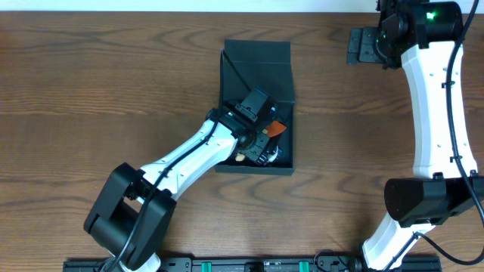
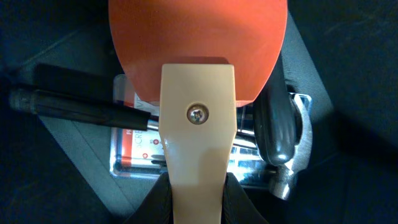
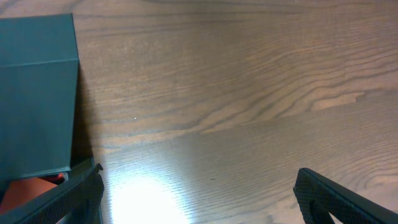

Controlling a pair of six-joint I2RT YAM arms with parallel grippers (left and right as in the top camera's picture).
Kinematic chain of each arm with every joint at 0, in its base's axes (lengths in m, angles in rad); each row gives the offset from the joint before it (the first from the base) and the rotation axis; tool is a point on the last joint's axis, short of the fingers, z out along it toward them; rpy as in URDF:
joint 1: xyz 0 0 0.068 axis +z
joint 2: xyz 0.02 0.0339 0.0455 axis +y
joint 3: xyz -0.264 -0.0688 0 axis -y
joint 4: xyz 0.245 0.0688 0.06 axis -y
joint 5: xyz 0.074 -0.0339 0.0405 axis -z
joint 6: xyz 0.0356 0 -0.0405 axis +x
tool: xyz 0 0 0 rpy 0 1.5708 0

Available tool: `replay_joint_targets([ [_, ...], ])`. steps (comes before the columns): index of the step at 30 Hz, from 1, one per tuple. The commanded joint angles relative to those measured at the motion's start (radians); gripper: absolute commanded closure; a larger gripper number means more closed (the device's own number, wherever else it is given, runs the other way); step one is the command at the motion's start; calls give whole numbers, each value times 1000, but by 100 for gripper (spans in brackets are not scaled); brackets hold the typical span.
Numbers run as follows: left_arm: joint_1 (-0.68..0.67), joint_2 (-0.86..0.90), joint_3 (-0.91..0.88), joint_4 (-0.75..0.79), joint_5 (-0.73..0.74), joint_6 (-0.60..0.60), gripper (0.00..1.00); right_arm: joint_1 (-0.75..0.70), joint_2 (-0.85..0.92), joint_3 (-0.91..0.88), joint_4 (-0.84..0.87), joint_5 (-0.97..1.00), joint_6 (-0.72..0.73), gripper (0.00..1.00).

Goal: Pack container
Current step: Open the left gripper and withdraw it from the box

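The dark teal container [image 1: 257, 171] stands mid-table with its flap lid [image 1: 257, 57] open toward the far side. My left gripper [image 1: 261, 130] reaches into it, shut on the beige handle of an orange spatula [image 1: 278, 129]. In the left wrist view the fingers [image 2: 198, 200] clamp the handle and the orange spatula blade [image 2: 198, 43] hangs over the box's contents. My right gripper [image 1: 361, 47] is open and empty over bare table at the far right; its wrist view [image 3: 199, 193] shows the container [image 3: 37, 93] at the left.
Inside the box lie a black-handled tool [image 2: 81, 106], a clear pack with a red-and-white label [image 2: 134, 152] and a dark-handled metal tool [image 2: 283, 137]. The wooden table [image 1: 91, 91] surrounds the box.
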Motion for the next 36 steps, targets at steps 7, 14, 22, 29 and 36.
replay_joint_targets([
  [7,3,65,28,13,-48,25,43,-3,-6,14,-1,0,18,1],
  [14,3,29,29,13,-48,25,36,-3,-6,14,-1,0,18,1],
  [22,3,-129,70,14,-126,24,36,-3,-6,14,-1,0,18,1],
  [29,12,-301,136,14,-251,25,36,-3,-6,14,-1,0,18,1],
  [36,114,-403,137,-17,-311,29,94,-3,-6,14,0,1,18,1],
])
